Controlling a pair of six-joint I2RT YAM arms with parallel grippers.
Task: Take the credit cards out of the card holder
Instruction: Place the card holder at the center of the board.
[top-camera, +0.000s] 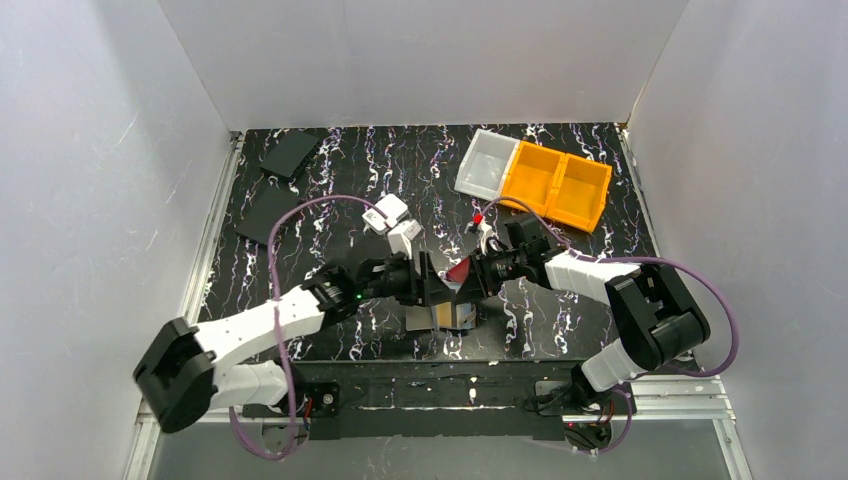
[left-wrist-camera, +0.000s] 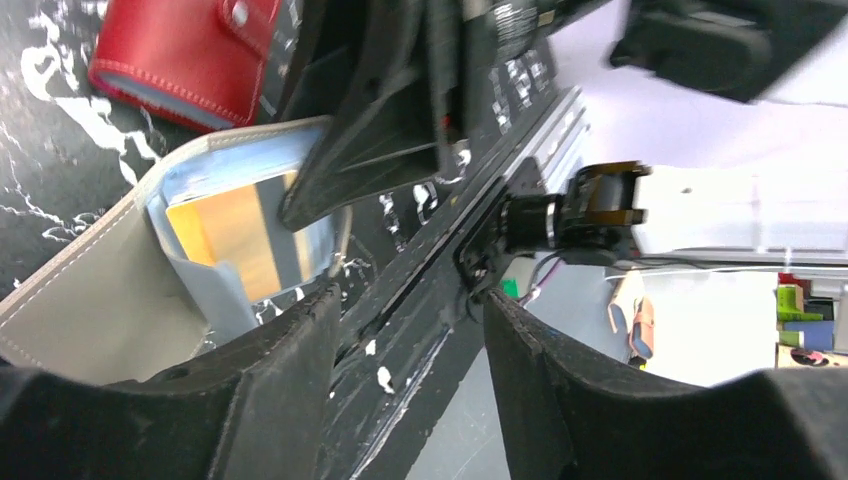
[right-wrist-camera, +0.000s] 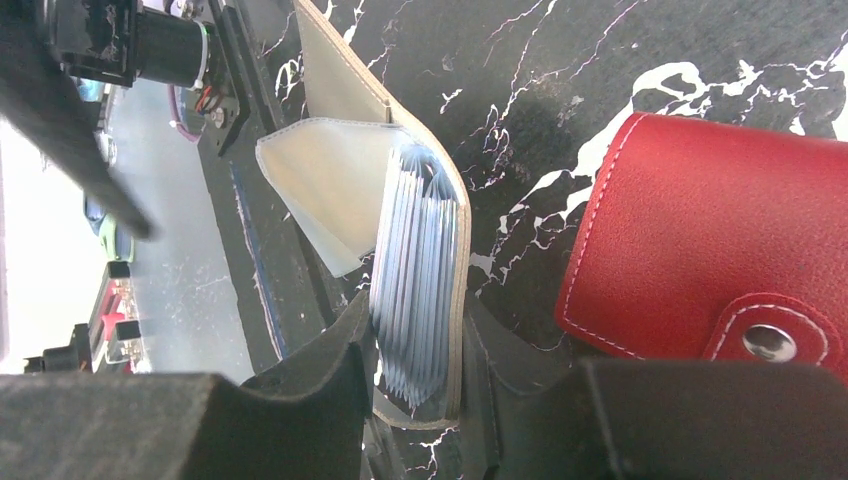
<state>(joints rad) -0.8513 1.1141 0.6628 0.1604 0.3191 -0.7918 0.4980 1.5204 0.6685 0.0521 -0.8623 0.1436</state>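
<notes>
The grey-taupe card holder (right-wrist-camera: 420, 250) stands open near the table's front edge, its silvery-blue pleated pockets fanned out. It also shows in the top view (top-camera: 445, 316) and the left wrist view (left-wrist-camera: 90, 300). My right gripper (right-wrist-camera: 420, 350) is shut on its pocket stack and outer cover, one finger each side. An orange-brown card (left-wrist-camera: 235, 235) sits in a pocket, partly behind the right gripper's finger (left-wrist-camera: 370, 140). The grey and black cards are hidden. My left gripper (left-wrist-camera: 410, 340) is open and empty, its left finger beside the holder's edge.
A red wallet (right-wrist-camera: 720, 250) lies right beside the holder, behind it in the top view (top-camera: 460, 270). Small white boxes (top-camera: 392, 222), a white bin (top-camera: 487, 162) and orange bins (top-camera: 556, 185) stand farther back. Black flat panels (top-camera: 290, 153) lie at back left.
</notes>
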